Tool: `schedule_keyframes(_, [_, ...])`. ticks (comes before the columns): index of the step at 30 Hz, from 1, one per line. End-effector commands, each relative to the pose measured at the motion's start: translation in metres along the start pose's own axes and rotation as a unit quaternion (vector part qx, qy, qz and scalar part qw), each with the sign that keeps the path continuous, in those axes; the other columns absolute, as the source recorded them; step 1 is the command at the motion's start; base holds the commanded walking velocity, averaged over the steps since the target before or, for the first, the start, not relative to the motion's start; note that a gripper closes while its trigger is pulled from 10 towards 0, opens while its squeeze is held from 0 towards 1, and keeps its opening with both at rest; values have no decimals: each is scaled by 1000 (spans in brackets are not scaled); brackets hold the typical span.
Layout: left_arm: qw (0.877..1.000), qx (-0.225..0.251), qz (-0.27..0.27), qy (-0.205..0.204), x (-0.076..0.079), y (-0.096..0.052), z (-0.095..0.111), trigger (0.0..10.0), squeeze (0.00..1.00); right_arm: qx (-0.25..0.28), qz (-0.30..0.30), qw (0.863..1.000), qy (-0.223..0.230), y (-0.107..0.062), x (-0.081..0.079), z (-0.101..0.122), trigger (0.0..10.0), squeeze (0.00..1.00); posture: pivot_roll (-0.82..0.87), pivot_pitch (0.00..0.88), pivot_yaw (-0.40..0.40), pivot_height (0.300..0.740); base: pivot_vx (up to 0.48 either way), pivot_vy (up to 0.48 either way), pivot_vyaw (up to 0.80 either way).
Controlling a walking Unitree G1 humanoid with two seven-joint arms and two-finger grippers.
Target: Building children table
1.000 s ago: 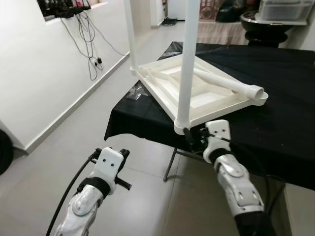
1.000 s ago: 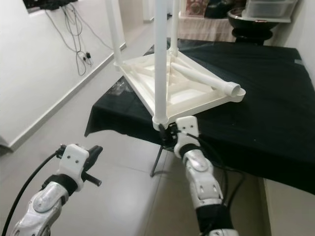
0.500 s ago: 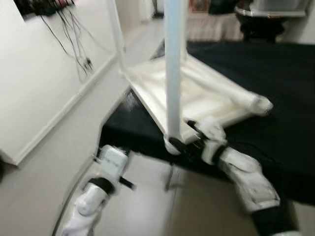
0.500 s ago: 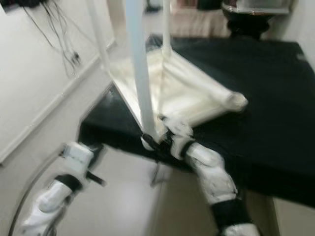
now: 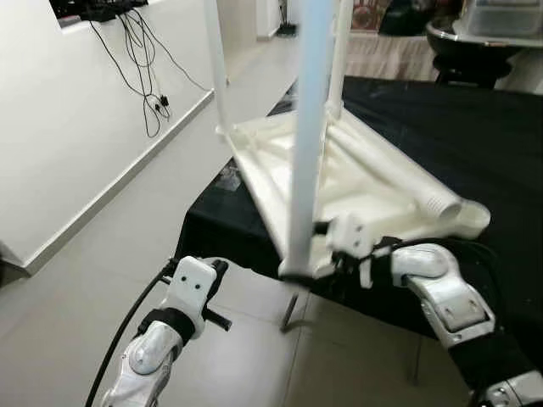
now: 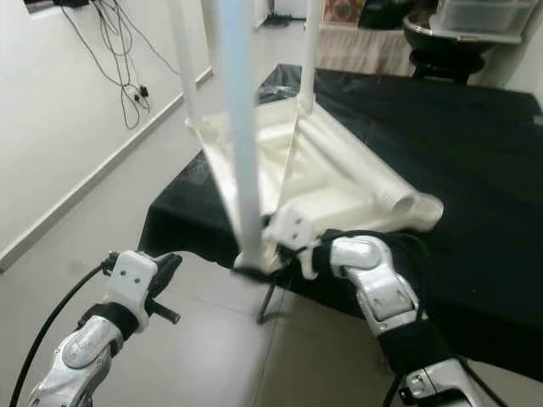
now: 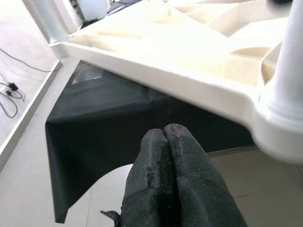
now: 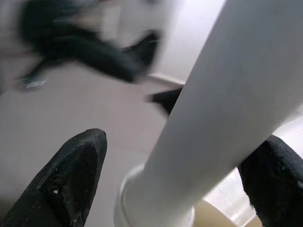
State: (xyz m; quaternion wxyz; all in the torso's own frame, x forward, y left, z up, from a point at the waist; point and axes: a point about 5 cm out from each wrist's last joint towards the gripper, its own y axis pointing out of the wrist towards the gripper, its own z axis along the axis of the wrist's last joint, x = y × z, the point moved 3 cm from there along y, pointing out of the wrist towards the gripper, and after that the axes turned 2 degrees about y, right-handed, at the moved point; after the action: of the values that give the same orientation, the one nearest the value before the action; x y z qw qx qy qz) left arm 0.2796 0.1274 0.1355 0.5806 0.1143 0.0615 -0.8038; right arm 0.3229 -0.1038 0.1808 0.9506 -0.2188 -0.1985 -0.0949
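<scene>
While right end effector [image 8: 175, 179] apparently straddles corner leg [image 5: 304, 170], left [image 7: 165, 189] hangs closed.

Open tile floor [image 5: 102, 254] on the robot's left, between the wall [image 5: 59, 127] and the black cloth [image 5: 475, 144]; left gripper [image 5: 216, 292] hangs there, fingers pressed together, nothing near it. White tabletop [image 5: 339, 182] lies upside down over the cloth's near corner, three legs upright blocking reach across it. Right gripper [image 5: 322, 246] straddles the near leg [image 5: 304, 153], fingers either side. Loose leg [image 5: 399, 174] lies on the tabletop's far-right side. Cloth to the right is bare.
</scene>
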Motion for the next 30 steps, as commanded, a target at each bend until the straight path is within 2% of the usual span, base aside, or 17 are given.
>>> schedule_keyframes(1, [1000, -5, -6, 3, 0, -4, -1, 10000, 0, -50, 30, 998, -17, -4, 9, -11, 10000, 0, 103, 135, 16, 740, 0, 0, 0])
schedule_keyframes(2, [1000, -5, -7, 3, 1, -5, -1, 10000, 0, -74, 27, 997, -24, -10, 21, -14, 10000, 0, 108, 140, 12, 740, 0, 0, 0])
schedule_keyframes(3, [1000, -5, -7, 3, 1, -5, -1, 10000, 0, -74, 27, 997, -24, -10, 21, -14, 10000, 0, 108, 140, 12, 740, 0, 0, 0])
schedule_keyframes(5, [1000, -6, -8, 1, 2, -7, -1, 10000, 0, -111, 12, 993, -33, -20, 41, -17, 10000, 0, 113, 152, 4, 740, 0, 0, 0])
schedule_keyframes(6, [1000, -6, -8, 1, 2, -7, -1, 10000, 0, -111, 12, 993, -33, -20, 41, -17, 10000, 0, 113, 152, 4, 740, 0, 0, 0])
schedule_keyframes(7, [1000, -6, -9, -1, 3, -8, 0, 10000, 0, -118, -3, 992, -34, -22, 50, -16, 10000, 0, 115, 157, 0, 740, 0, 0, 0])
schedule_keyframes(8, [1000, -6, -9, -1, 3, -8, 0, 10000, 0, -118, -3, 992, -34, -22, 50, -16, 10000, 0, 115, 157, 0, 740, 0, 0, 0])
schedule_keyframes(10, [1000, -7, -10, -3, 4, -10, 0, 10000, 0, -128, -17, 991, -34, -24, 60, -14, 10000, 0, 119, 164, -1, 740, 0, 0, 0])
schedule_keyframes(13, [1000, -7, -12, -3, 5, -12, 0, 10000, 0, -142, 7, 989, -33, -25, 58, -16, 10000, 0, 121, 169, 1, 740, 0, 0, 0])
schedule_keyframes(16, [1000, -8, -13, -4, 6, -13, 1, 10000, 0, -154, 66, 986, -18, -30, 51, -20, 10000, 0, 122, 173, 2, 740, 0, 0, 0])
schedule_keyframes(19, [1000, -8, -14, -4, 6, -13, 1, 10000, 0, -156, 79, 984, -16, -32, 50, -20, 10000, 0, 122, 173, 2, 740, 0, 0, 0])
schedule_keyframes(22, [1000, -8, -14, -4, 6, -13, 1, 10000, 0, -161, 104, 981, -9, -41, 55, -16, 10000, 0, 123, 177, -2, 740, 0, 0, 0])
schedule_keyframes(27, [1000, -9, -15, -5, 6, -14, 2, 10000, 0, -175, 104, 979, -10, -53, 68, -9, 10000, 0, 124, 177, -7, 740, 0, 0, 0])
schedule_keyframes(30, [1000, -9, -15, -4, 6, -14, 2, 10000, 0, -181, 105, 978, -9, -56, 70, -8, 10000, 0, 125, 176, -7, 740, 0, 0, 0])
